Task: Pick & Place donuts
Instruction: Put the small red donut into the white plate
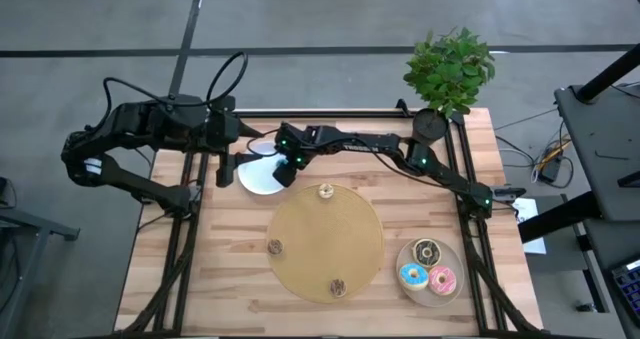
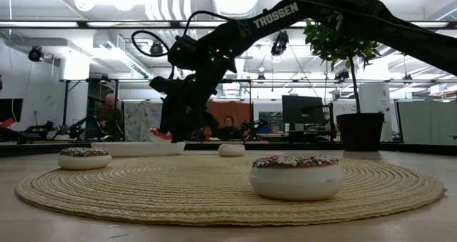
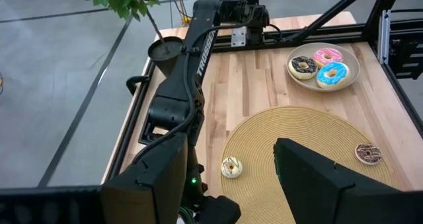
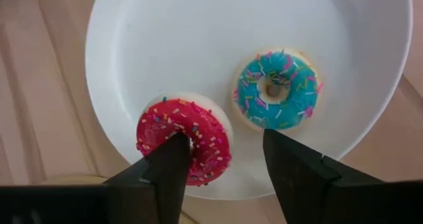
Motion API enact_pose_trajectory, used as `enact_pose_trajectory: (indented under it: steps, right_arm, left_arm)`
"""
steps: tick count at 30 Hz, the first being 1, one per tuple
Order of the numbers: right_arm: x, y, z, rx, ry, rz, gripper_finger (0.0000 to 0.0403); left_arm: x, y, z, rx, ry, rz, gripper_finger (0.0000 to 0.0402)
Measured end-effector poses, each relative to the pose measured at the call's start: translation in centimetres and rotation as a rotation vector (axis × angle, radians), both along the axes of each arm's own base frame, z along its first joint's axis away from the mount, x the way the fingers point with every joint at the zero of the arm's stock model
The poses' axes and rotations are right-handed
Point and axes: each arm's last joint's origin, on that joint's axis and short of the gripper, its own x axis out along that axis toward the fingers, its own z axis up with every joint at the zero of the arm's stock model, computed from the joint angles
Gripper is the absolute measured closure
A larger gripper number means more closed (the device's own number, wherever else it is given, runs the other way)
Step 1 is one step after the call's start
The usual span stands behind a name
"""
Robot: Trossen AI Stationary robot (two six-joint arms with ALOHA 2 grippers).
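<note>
A red sprinkled donut [image 4: 185, 139] sits tilted over the white plate [image 4: 198, 32], beside a blue sprinkled donut [image 4: 277, 88] that lies flat on it. My right gripper [image 4: 228, 164] is open above the plate's edge and points steeply down. One of its fingers is at the red donut and the other stands clear of it. Three small donuts [image 1: 326, 190] [image 1: 275, 246] [image 1: 338, 287] lie on the round woven mat [image 1: 325, 241]. My left gripper [image 1: 225, 167] waits open at the table's far left, holding nothing. My right gripper touches the red donut with one finger [image 4: 173, 159], whose tip lies at the donut's hole [image 4: 190, 139]. The other finger [image 4: 291, 168] stands apart from its rim. The fingers come from above, slanting down. The donut leans tilted against that finger, low over the white plate [image 2: 139, 148].
A beige plate [image 1: 455, 291] at the table's near right holds chocolate, blue and pink iced donuts. A potted plant [image 1: 448, 74] stands at the far right corner. Bare wood lies to the left and right of the mat.
</note>
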Motion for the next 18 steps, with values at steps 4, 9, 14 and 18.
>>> enact_pose_trajectory:
  steps: [4, 9, 14, 18]
  right_arm:
    - [-0.19, 0.07, -0.67, 0.006, 0.019, 0.001, 0.0213]
    - [-0.32, 0.11, -1.04, 0.008, 0.028, 0.001, 0.0208]
    - [-0.18, 0.07, -0.97, 0.001, 0.010, 0.004, 0.0196]
    - [-0.16, 0.07, -0.96, 0.001, 0.008, 0.004, 0.0182]
  left_arm:
    - [0.00, 0.00, 0.00, 0.000, 0.000, 0.000, 0.0203]
    - [0.00, 0.00, 0.00, 0.000, 0.000, 0.000, 0.0203]
    - [0.00, 0.00, 0.00, 0.000, 0.000, 0.000, 0.0203]
    - [0.00, 0.00, 0.00, 0.000, 0.000, 0.000, 0.0203]
